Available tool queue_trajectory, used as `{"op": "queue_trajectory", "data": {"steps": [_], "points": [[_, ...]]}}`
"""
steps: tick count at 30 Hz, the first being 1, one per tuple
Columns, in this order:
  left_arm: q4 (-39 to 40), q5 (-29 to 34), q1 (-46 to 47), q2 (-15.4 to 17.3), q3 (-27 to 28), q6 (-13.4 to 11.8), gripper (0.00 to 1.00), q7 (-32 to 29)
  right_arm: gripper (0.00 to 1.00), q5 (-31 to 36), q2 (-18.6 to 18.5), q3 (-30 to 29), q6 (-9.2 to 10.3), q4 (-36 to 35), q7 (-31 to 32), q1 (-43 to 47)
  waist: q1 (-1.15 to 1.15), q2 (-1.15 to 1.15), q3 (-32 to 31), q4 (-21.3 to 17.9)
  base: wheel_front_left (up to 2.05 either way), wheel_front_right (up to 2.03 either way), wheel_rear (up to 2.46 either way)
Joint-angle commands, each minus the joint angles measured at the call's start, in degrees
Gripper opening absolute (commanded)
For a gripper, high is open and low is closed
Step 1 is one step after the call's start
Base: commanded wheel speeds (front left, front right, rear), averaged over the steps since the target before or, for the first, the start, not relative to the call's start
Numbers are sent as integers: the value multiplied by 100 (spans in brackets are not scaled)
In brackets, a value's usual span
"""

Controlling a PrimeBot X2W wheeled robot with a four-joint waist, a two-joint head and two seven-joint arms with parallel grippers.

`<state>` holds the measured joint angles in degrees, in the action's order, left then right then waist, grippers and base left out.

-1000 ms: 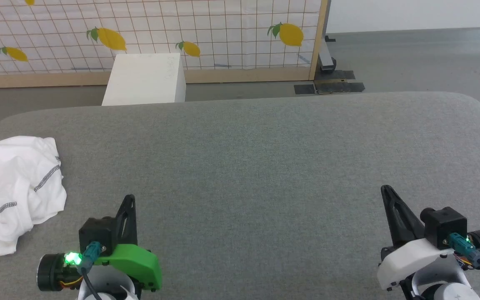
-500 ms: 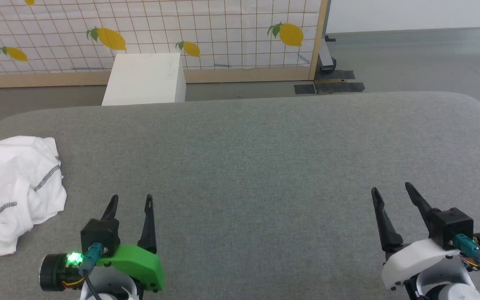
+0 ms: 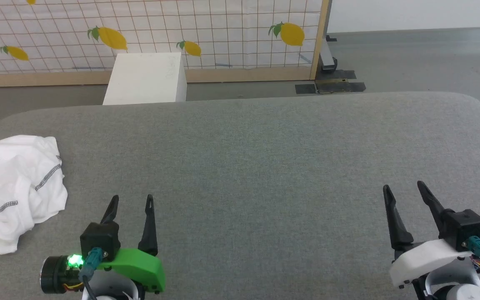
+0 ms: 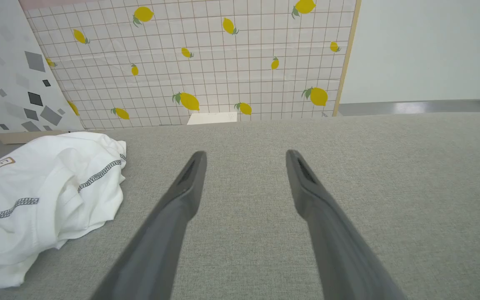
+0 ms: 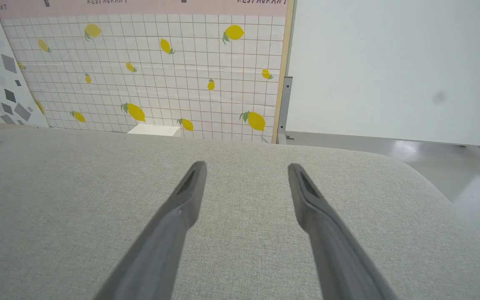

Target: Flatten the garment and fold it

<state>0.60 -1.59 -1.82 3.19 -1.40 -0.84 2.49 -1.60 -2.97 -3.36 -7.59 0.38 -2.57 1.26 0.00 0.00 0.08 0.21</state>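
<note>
I judge nothing done yet: the shirt (image 3: 15, 187) lies crumpled in a heap at the left edge of the grey cushioned surface (image 3: 265, 158), neither flattened nor folded. My left end effector (image 3: 133, 198) sits near it, fingers apart and empty. My right end effector (image 3: 403, 186), also spread and empty, is well apart from it. Grasping, spreading and folding are all left to do.

Open grey bench (image 3: 265, 158) stretches ahead of the left tool (image 3: 132, 197) and the right tool (image 3: 403, 186), and between them. A crumpled white shirt (image 3: 15, 187) heaped at the bench's left edge blocks that side. Past the far edge stand a white box (image 3: 144, 79) and a lemon-print screen (image 3: 223, 33).
</note>
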Motion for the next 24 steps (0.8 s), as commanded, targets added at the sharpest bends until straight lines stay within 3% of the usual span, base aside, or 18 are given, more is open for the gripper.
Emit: {"op": "queue_trajectory", "data": {"steps": [1,24], "points": [[38,-49,-61,-6,-20,-56,100,58,100,-51,2,-36,2,13,-57,50,0,0,2,15,0,0,0],[115,-227,-155,-12,-143,-266,100,329,100,-41,4,-159,4,-40,-327,71,0,0,63,576,0,0,0]]}}
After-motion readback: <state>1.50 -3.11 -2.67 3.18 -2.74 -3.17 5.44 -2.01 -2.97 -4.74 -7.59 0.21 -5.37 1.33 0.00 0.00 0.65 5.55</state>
